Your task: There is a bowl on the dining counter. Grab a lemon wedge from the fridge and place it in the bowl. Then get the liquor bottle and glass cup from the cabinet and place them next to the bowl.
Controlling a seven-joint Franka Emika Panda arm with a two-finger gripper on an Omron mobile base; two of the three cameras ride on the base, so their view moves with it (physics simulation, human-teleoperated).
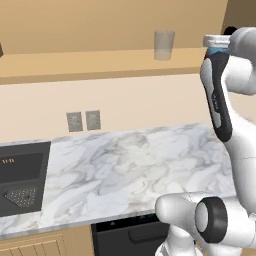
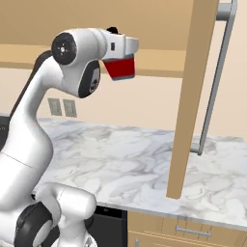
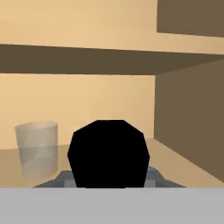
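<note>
Blocking the near middle of the hand view, a black octagonal shape (image 3: 108, 153) between the fingers; cannot tell whether the gripper (image 2: 126, 55) pinches it or stands spread. Sitting upright beyond and to the left on the cabinet (image 1: 75, 62) shelf, the glass cup (image 3: 37, 148). Spreading below in the base views, marble counter (image 1: 130, 165), with two wall outlets (image 1: 83, 120) behind.

Black octagonal object (image 3: 108, 153) at 6 o'clock hid the fingertips in hand view; jaw state unreadable. Sink (image 1: 20, 177) cut off at 9 o'clock.
</note>
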